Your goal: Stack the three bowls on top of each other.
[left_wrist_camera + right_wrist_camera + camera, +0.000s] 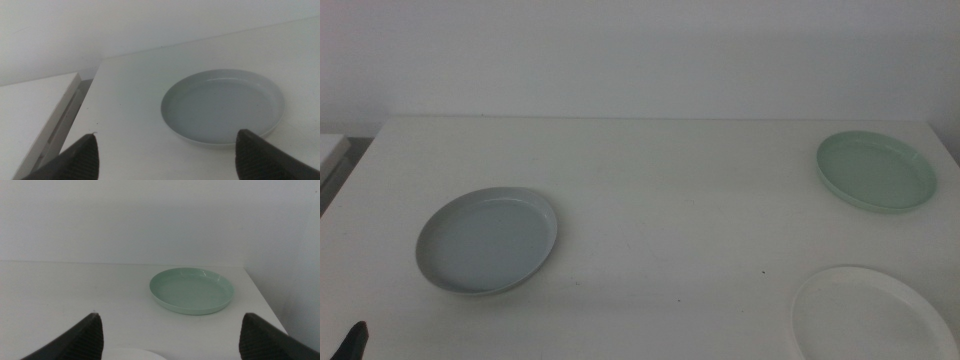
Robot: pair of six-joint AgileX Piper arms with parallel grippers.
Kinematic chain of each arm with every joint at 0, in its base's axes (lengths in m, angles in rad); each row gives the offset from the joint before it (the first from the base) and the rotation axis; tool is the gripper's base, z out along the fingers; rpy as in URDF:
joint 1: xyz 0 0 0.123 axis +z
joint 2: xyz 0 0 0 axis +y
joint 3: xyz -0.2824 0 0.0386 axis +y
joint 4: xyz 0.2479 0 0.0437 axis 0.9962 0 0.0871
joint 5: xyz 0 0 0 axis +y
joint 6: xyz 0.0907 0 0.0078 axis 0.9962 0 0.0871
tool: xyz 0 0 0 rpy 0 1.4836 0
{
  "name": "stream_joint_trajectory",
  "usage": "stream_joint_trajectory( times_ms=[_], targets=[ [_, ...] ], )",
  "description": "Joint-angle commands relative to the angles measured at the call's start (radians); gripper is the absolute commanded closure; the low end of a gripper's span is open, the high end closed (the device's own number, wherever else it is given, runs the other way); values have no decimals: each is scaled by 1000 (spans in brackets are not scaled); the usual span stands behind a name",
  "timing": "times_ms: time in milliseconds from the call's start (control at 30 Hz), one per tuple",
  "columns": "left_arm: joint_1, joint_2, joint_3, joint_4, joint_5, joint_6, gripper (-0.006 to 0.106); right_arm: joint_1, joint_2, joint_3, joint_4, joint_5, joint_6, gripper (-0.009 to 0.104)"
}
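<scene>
Clearly nothing is stacked yet. From the middle view, the three bowls lie well apart on the white table (650, 190): the grey-blue bowl (487, 241) sits toward the left edge, the mint green bowl (877, 171) near the far right corner, and the white bowl (872, 316) at the near right corner, partly cut off by the picture's edge. Only a dark tip of the left gripper (356, 339) shows, at the near left corner; the right arm is out of this view.

From the left wrist view, the left gripper (167, 155) has its jaws spread wide and holds nothing. It hangs above the table short of the grey-blue bowl (223, 107), which lies flat ahead of it, near the table's left edge.

From the right wrist view, the right gripper (170, 335) is likewise spread wide and empty. The mint green bowl (192, 290) rests ahead, close to the right edge, and a sliver of the white bowl (131, 354) shows between the jaws.

I judge the task to be at its very start, with the first pick still to be made. The next move calls for one arm to come down on a bowl's low rim, one jaw inside and one outside, since these shallow rims offer little to pinch.
</scene>
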Motion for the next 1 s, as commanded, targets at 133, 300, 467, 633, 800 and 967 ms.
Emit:
stream_joint_trajectory(
  times_ms=[133,300,467,633,800,967],
  targets=[
    [0,-3,0,-1,-158,-63,7,2,-5,3,-7,-11,-6,3],
    [0,-3,0,-52,-207,-87,7,2,-5,3,-7,-11,-6,3],
    [0,-3,0,-64,-215,-87,7,2,-5,3,-7,-11,-6,3],
    [0,-3,0,-86,-215,-87,7,2,-5,3,-7,-11,-6,3],
    [0,-3,0,-86,-220,-85,7,2,-5,3,-7,-11,-6,3],
    [0,-3,0,-86,-222,-83,7,2,-5,3,-7,-19,-6,3]
  ],
)
